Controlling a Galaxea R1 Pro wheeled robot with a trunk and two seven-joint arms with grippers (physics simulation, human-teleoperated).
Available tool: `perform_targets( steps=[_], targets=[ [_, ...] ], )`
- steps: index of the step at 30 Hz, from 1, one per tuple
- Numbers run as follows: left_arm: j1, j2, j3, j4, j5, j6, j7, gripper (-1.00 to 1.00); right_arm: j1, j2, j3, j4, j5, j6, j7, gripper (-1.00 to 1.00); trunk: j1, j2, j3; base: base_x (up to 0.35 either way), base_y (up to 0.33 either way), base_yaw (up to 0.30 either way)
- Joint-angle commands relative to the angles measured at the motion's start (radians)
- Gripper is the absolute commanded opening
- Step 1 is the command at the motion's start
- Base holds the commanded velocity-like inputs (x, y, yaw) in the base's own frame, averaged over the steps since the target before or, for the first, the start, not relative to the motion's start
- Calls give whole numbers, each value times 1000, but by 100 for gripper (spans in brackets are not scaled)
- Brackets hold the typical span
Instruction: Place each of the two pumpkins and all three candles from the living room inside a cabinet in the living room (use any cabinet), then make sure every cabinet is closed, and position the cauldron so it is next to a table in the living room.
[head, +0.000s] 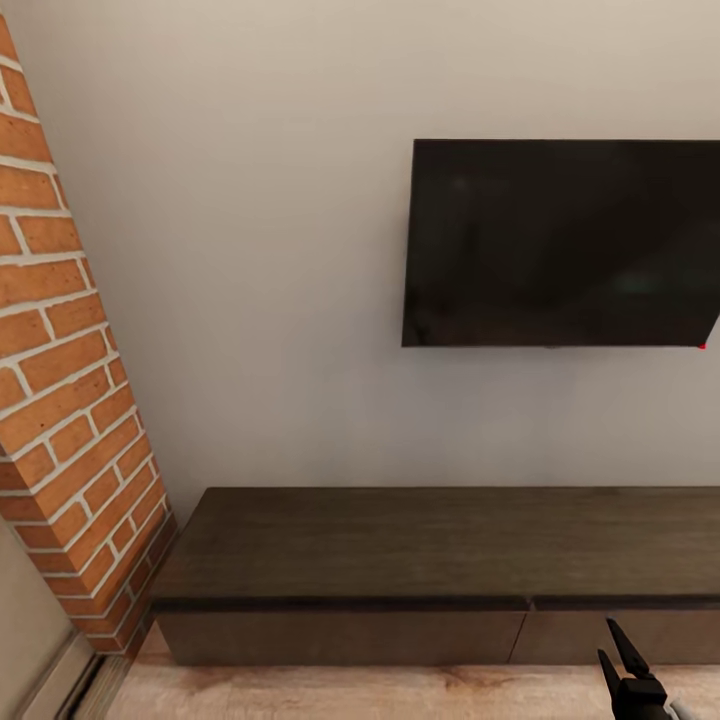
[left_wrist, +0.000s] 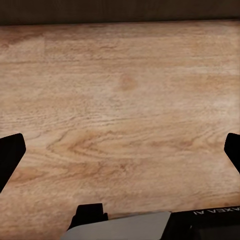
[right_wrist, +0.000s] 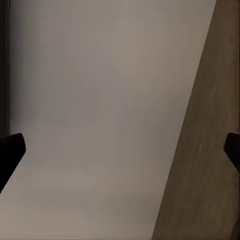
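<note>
the dark brown wood cabinet (head: 440, 560) runs low along the pale wall (head: 280, 300), and everything else here is placed from it. its flat top is bare wood grain, and below the top's front edge two plain drawer fronts sit flush and shut, with a thin seam between them toward the cabinet's right part. above the cabinet's right half a black tv (head: 560, 243) hangs on the wall, apart from the top, with a tiny red light at its lower right corner. just beside the cabinet's left end stands the brick fireplace column (head: 70, 400), its base meeting the floor close to the cabinet's corner. in front of the cabinet lies light wood plank floor (head: 330, 695).

the right gripper (head: 618, 655) shows in the head view in front of the cabinet's right drawer front, its two black fingers pointing up, slightly spread and holding nothing. in the right wrist view its fingertips (right_wrist: 11, 150) sit at opposite edges of the picture, wide apart, with the pale wall and a slanting strip of the cabinet's brown wood (right_wrist: 210, 150) between them.

in the left wrist view the left gripper's fingertips (left_wrist: 10, 152) are likewise spread to the picture's edges and empty, over the plank floor (left_wrist: 120, 115), with a dark band of the cabinet's base (left_wrist: 120, 10) at the floor's far edge.
</note>
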Motion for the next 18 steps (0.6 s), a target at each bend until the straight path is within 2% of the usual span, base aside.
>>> perform_targets(
  steps=[1,8,10,13,18],
  targets=[
    [0,0,1,-1,-1,-2,-3,100,0,-1,3,1,-11,10,4,100,4,-8,-4,0,0,0],
    [0,0,0,11,-1,-2,-3,100,0,1,2,-2,-12,4,16,100,31,-57,-26,0,0,0],
    [0,1,-1,20,-1,-2,-3,100,1,2,2,-6,-12,-18,31,100,38,-71,-32,0,0,0],
    [0,1,-1,28,-1,-3,-4,100,2,2,2,-7,-10,-53,103,100,50,-92,-42,0,0,0],
    [0,1,-1,32,-1,-5,-6,100,2,2,6,-6,-7,-69,153,100,69,-127,-57,0,0,0]
  ],
)
